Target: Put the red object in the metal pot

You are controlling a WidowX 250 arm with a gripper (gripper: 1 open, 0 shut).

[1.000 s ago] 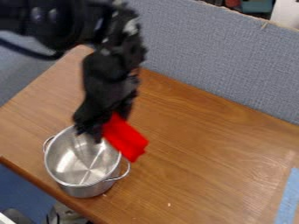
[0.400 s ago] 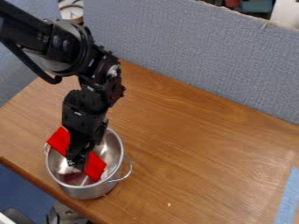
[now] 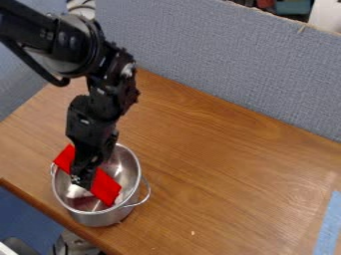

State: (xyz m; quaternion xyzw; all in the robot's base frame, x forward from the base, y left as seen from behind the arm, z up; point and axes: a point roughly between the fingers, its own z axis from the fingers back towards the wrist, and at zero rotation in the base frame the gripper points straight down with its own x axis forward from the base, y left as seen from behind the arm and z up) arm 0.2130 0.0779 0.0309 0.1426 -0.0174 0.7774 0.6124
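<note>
While the black gripper (image 3: 88, 171) stands wide inside the shiny round steel pot (image 3: 96, 195), the flat bright red block (image 3: 104, 179) beneath looks released, so lifting clear seems next.

worktop (image 3: 253, 169): brown wood grain, set at an angle, soft glare on its near right part | partition (image 3: 226, 50): grey-blue fabric panel standing along the worktop's far edge | floor (image 3: 20, 224): blue, showing at lower left | light: even, indoor
</note>
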